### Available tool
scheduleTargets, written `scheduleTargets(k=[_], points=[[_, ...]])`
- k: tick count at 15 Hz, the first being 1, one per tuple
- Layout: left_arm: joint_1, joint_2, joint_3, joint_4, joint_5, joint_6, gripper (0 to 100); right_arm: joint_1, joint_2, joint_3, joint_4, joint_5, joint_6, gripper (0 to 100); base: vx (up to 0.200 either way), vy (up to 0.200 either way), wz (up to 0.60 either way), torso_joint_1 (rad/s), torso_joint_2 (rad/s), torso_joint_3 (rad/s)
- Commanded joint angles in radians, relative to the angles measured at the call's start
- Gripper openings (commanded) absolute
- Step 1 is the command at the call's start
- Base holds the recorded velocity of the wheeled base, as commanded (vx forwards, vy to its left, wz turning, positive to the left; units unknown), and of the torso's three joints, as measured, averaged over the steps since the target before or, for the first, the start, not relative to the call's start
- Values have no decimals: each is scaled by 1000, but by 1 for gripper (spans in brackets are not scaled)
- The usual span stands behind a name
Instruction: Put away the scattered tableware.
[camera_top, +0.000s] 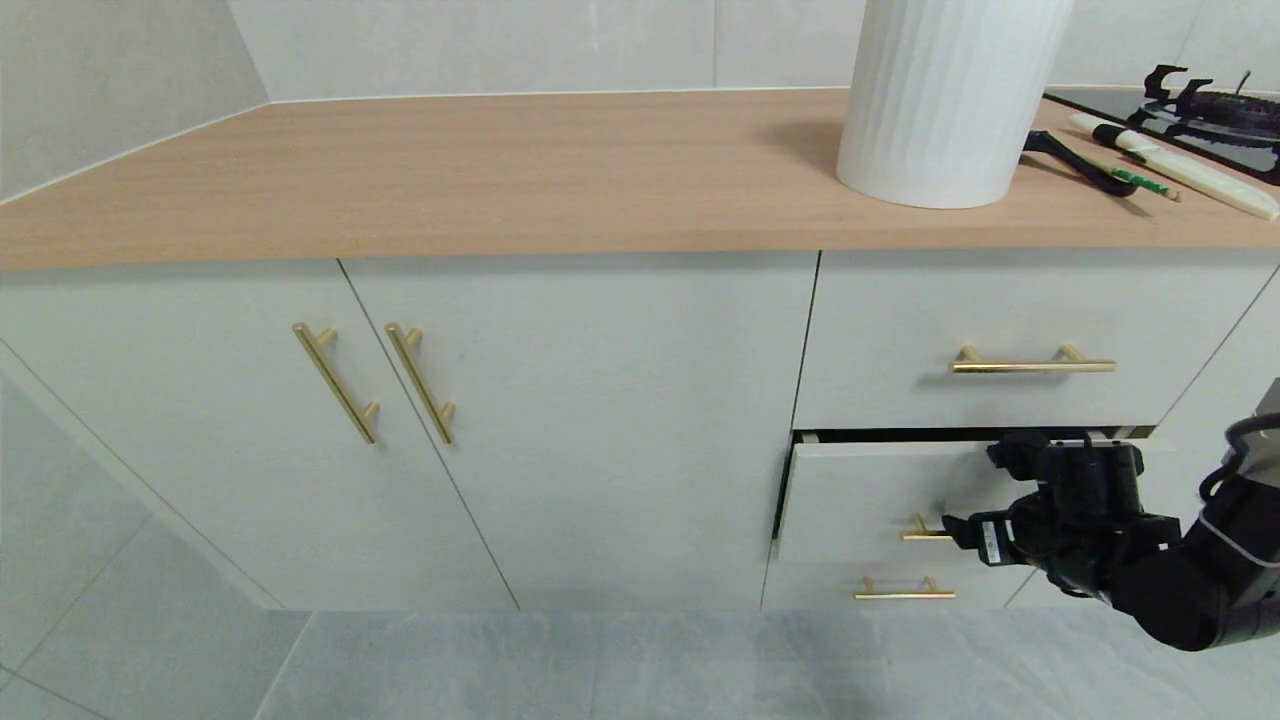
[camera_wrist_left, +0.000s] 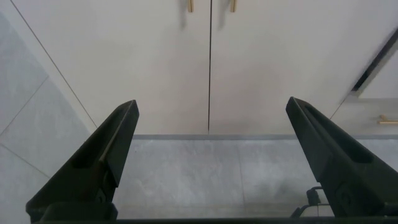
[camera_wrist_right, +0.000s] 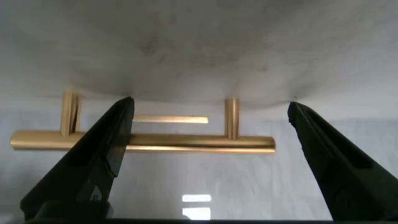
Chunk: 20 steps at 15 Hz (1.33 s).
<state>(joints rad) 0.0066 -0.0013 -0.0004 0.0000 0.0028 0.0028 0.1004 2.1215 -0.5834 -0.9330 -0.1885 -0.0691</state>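
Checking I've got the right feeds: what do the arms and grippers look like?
The left gripper and right gripper each have two long matte black fingers tapering to blunt tips. In the head view the right arm is black and rounded, with a pale band near the wrist, a black cable looping beside it and a small white label on the gripper body.

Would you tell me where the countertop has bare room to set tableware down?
The countertop is bare from the left wall to the white ribbed container. Beyond it, a black utensil, chopsticks and the stove grate crowd the right end.
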Motion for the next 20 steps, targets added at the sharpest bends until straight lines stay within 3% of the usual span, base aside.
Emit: scheduleTargets(k=[1, 3, 5, 7, 10, 16, 20], points=[[0, 1, 0, 0, 0, 0, 100, -1, -270, 13, 246, 44, -3, 100, 0, 0, 0, 0, 0, 0], [1, 1, 0, 0, 0, 0, 100, 4, -531, -36, 536, 129, -3, 100, 0, 0, 0, 0, 0, 0], [0, 1, -1, 0, 0, 0, 100, 18, -657, -84, 668, 141, 2, 100, 0, 0, 0, 0, 0, 0], [0, 1, 0, 0, 0, 0, 100, 51, -736, -99, 691, 135, 11, 100, 0, 0, 0, 0, 0, 0], [0, 1, 0, 0, 0, 0, 100, 70, -629, -79, 536, 132, 75, 100, 0, 0, 0, 0, 0, 0], [1, 1, -1, 0, 0, 0, 100, 128, -400, 5, 215, 43, 81, 100, 0, 0, 0, 0, 0, 0], [1, 1, 0, 0, 0, -1, 100, 133, -342, 14, 141, 20, 81, 100, 0, 0, 0, 0, 0, 0]])
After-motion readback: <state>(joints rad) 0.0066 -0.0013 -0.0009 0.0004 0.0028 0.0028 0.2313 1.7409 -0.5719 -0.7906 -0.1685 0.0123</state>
